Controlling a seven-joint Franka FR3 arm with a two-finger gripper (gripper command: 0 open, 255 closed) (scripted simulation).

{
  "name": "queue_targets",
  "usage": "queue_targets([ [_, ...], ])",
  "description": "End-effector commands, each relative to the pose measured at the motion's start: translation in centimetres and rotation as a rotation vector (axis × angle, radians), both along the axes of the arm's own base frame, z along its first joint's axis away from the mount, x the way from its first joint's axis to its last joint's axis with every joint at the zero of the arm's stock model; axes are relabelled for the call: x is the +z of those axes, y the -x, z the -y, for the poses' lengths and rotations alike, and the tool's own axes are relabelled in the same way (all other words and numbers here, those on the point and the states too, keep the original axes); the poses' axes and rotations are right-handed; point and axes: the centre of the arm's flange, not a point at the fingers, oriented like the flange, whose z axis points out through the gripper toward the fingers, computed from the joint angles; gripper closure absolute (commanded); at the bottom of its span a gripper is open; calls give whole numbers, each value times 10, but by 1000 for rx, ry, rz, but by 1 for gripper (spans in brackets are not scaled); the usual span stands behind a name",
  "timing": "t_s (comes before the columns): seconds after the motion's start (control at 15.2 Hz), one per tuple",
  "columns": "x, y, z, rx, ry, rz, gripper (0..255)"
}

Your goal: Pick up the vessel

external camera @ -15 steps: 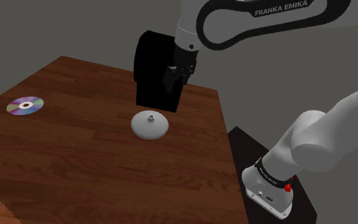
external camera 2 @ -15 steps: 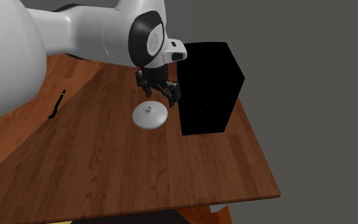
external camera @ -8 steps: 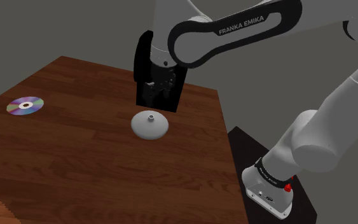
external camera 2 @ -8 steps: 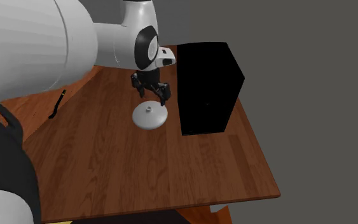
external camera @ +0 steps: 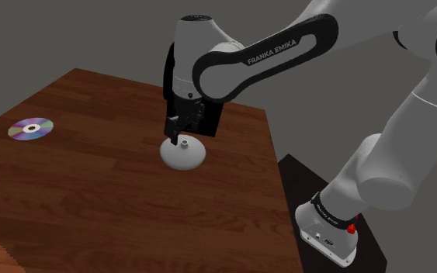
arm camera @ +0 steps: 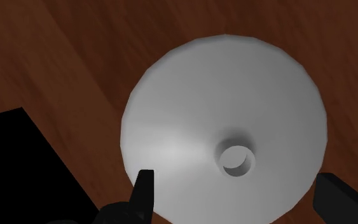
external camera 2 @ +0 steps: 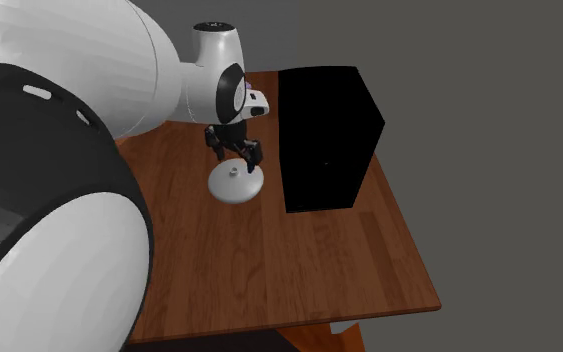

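Note:
The vessel (external camera: 183, 153) is a pale grey, flat dome-shaped thing with a short narrow neck at its top; it rests on the brown wooden table (external camera: 92, 194). In the second exterior view the vessel (external camera 2: 235, 183) lies beside a black box. My black gripper (external camera: 180, 132) hangs just above the neck, fingers apart. In the wrist view the vessel (arm camera: 190, 121) lies right under the gripper (arm camera: 241, 194), and the open neck hole sits between the two separated fingertips (arm camera: 144, 188). Nothing is held.
A tall black box (external camera 2: 325, 135) stands on the table right behind the vessel, close to the gripper. A shiny disc (external camera: 30, 129) lies near the table's edge at the shoulder view's left. The robot stand (external camera: 329, 233) is beyond the table's edge.
The gripper has come down and moved across from in front of the black box to just above the vessel's neck. The vessel has not moved.

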Motion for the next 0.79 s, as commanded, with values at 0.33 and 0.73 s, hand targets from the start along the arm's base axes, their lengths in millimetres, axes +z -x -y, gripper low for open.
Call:
queue_targets([
  [0.33,-14,1,-2,0,0,0,255],
  [0.73,-14,1,-2,0,0,0,255],
])
